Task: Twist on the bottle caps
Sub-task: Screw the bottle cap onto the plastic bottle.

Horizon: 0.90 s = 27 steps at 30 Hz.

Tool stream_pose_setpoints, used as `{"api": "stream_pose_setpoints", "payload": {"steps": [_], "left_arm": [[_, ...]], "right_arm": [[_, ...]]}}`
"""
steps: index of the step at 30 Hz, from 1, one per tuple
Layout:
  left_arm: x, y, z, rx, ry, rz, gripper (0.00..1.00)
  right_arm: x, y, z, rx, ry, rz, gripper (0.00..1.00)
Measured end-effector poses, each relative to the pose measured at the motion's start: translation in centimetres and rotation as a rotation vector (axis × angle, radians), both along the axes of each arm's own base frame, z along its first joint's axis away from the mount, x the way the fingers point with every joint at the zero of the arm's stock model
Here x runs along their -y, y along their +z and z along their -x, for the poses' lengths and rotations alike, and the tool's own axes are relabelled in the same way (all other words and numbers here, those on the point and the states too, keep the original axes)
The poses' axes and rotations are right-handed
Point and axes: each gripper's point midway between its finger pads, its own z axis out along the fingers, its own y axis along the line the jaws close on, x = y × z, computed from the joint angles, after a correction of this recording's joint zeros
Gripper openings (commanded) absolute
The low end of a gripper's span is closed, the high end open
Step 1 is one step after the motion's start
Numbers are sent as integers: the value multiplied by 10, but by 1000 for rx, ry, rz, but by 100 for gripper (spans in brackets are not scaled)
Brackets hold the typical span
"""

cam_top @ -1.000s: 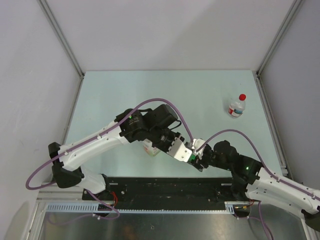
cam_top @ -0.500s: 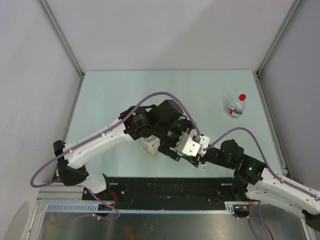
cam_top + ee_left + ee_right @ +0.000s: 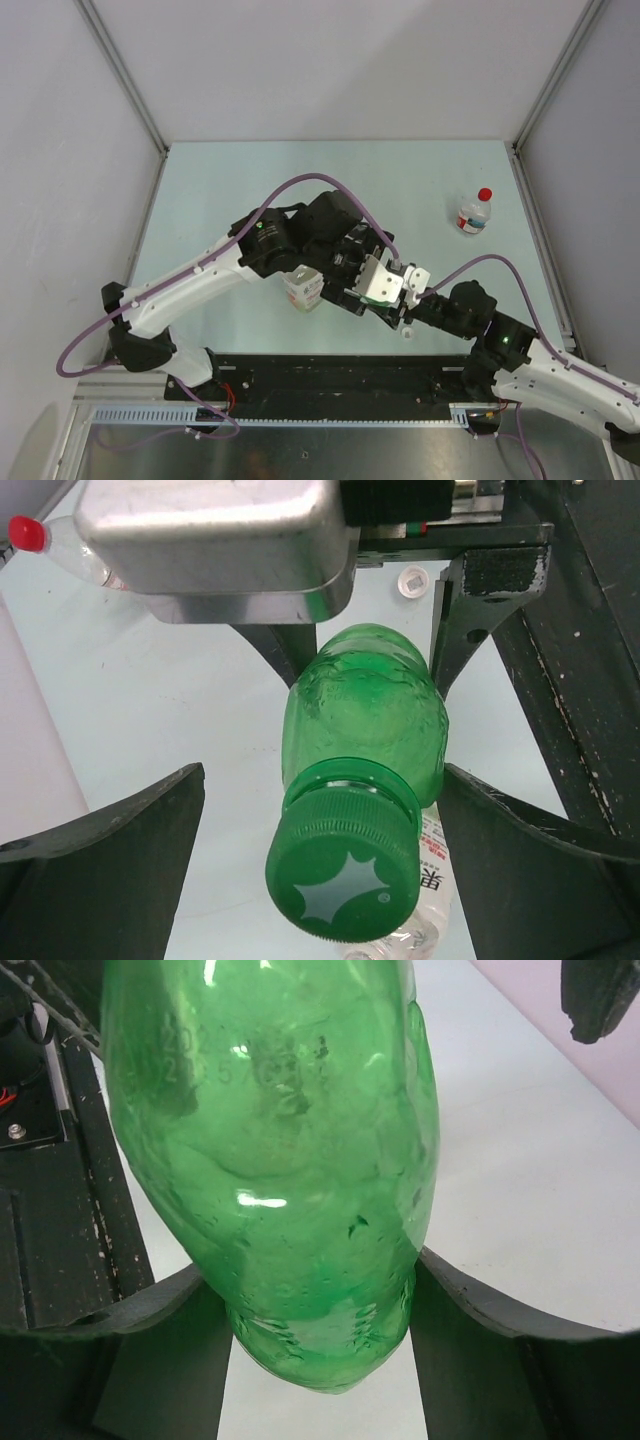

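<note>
The green bottle is held off the table by its base, with my right gripper shut on it. Its green cap sits on the bottle's neck. My left gripper is open around that cap, and both fingers stand apart from it. A white cap lies loose on the table, also seen in the top view as the white cap. A red cap sits on the small clear bottle at the far right.
A wider clear bottle with an orange label stands under the left arm, and that clear bottle shows just below the green cap. The black base rail runs along the near edge. Both arms meet at the table's near middle.
My left gripper has opened and let go of the green cap. Both grippers have risen a little. The right gripper's hold on the green bottle is unchanged.
</note>
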Motion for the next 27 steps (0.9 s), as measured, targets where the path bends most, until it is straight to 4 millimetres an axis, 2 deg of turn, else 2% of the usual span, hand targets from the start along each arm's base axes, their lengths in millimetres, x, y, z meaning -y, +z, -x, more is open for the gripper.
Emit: {"api": "stream_pose_setpoints", "payload": {"steps": [9, 16, 24, 25, 27], "left_arm": [[11, 20, -3, -31, 45, 99, 99], [18, 38, -8, -62, 71, 189, 100], [23, 53, -19, -97, 101, 302, 100], [22, 61, -22, -105, 129, 362, 100], [22, 66, -25, -104, 148, 386, 100]], "right_arm": [[13, 23, 1, 43, -39, -79, 0], [25, 49, 12, 98, -21, -169, 0], [27, 57, 19, 115, 10, -198, 0], [27, 57, 20, 111, 9, -204, 0], [28, 58, 19, 111, 3, -206, 0]]}}
